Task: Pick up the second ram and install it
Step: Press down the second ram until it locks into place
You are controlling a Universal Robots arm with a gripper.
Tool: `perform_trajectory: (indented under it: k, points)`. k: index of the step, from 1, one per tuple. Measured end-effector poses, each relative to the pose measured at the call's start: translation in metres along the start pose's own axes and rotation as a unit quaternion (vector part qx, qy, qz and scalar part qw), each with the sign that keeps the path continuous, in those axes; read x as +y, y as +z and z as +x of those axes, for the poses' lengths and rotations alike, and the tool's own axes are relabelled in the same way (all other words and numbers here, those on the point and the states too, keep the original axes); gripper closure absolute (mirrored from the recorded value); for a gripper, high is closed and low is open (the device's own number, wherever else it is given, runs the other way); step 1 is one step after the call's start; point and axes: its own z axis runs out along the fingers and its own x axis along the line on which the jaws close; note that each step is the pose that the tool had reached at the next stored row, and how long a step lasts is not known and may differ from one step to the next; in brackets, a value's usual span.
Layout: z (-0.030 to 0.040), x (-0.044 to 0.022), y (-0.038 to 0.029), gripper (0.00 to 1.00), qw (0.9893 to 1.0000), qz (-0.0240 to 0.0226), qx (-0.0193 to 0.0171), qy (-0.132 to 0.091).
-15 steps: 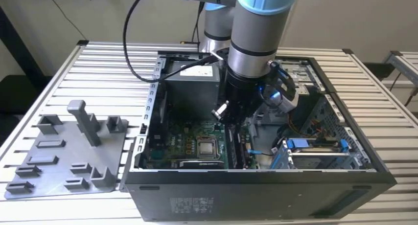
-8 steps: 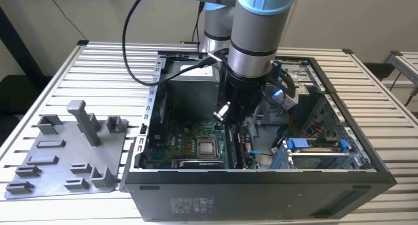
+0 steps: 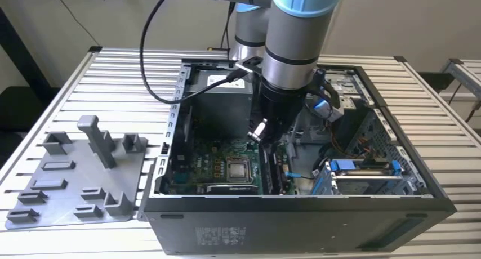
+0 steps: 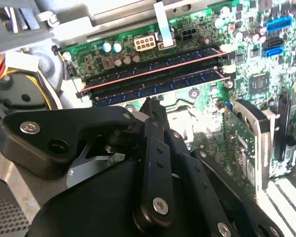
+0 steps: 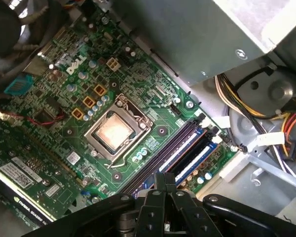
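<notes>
The claw (image 4: 149, 104), fingers drawn together and holding nothing, is hovering over the motherboard (image 5: 84, 74); the second ram (image 4: 158, 81) is sitting in its slot, apparently installed.

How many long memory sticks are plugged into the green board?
2. One memory stick and the other memory stick stand side by side on the green motherboard, just past the gripper. It may hide more.
</notes>
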Motion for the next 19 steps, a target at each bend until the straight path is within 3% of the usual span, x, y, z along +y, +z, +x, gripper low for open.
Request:
perform_trajectory:
  k: [5, 10, 14, 19]
  points:
    - [0.0000, 0.0000, 0.0001, 0.89, 0.9990, -0.0003, -0.0005, -0.045]
    - [0.0000, 0.0000, 0.0003, 0.89, 0.9959, -0.0006, -0.0011, -0.091]
    - [0.0000, 0.0000, 0.0004, 0.89, 0.9919, -0.0008, -0.0015, -0.127]
    - [0.0000, 0.0000, 0.0004, 0.89, 0.9851, -0.0011, -0.0021, -0.172]
